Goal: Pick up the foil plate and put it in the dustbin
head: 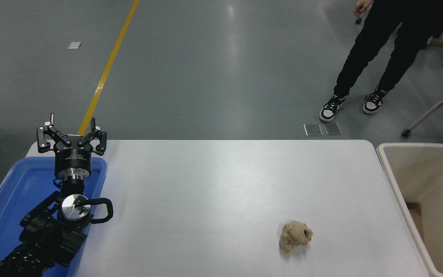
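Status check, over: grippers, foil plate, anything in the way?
Left gripper open, parked over blue tray; right arm not in view. No foil plate visible. Brown paper ball alone on white table; dustbin at right edge.

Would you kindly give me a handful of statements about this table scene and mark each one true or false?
1. The left claw hangs open above the blue tray. True.
2. A foil plate lies in the middle of the white table. False: no foil plate shows anywhere; only a crumpled brown paper ball lies there.
3. The dustbin stands at the table's right end. True.
4. The right claw is reaching for the paper ball. False: the right arm is out of view.
5. A person stands on the floor beyond the table's far right. True.
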`<state>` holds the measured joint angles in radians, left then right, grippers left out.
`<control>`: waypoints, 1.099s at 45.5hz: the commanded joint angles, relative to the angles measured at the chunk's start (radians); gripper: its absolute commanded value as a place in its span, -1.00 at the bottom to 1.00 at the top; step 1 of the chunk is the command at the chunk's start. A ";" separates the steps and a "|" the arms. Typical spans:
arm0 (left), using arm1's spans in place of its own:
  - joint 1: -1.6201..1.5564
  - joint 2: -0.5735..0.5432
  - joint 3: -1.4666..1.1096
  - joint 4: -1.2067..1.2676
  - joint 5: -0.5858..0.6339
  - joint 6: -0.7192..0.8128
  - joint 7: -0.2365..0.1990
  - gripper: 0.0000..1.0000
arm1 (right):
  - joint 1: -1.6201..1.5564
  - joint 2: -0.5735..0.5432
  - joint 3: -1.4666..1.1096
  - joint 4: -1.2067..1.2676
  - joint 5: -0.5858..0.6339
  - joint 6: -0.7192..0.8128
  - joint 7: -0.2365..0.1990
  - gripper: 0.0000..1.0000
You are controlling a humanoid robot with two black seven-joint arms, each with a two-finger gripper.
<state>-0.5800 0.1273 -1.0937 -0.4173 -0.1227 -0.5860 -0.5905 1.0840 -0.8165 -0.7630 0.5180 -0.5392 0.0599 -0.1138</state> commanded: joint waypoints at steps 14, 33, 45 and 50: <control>0.000 0.000 0.000 0.000 0.000 0.000 0.000 0.98 | -0.403 0.296 0.174 -0.294 0.182 -0.077 -0.021 -1.00; -0.001 0.000 0.000 0.000 0.000 0.002 0.000 0.98 | -0.297 0.289 0.179 -0.176 0.193 -0.068 -0.014 1.00; -0.001 -0.002 0.000 0.000 0.000 0.000 0.001 0.98 | 0.178 0.085 -0.060 0.273 0.177 -0.035 -0.014 1.00; -0.001 -0.002 0.000 0.000 0.000 0.000 0.001 0.98 | 0.535 0.054 -0.339 0.528 0.180 0.075 -0.009 1.00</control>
<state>-0.5813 0.1266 -1.0937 -0.4173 -0.1225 -0.5854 -0.5889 1.0915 -0.6612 -0.7428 0.6265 -0.3589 0.0197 -0.1271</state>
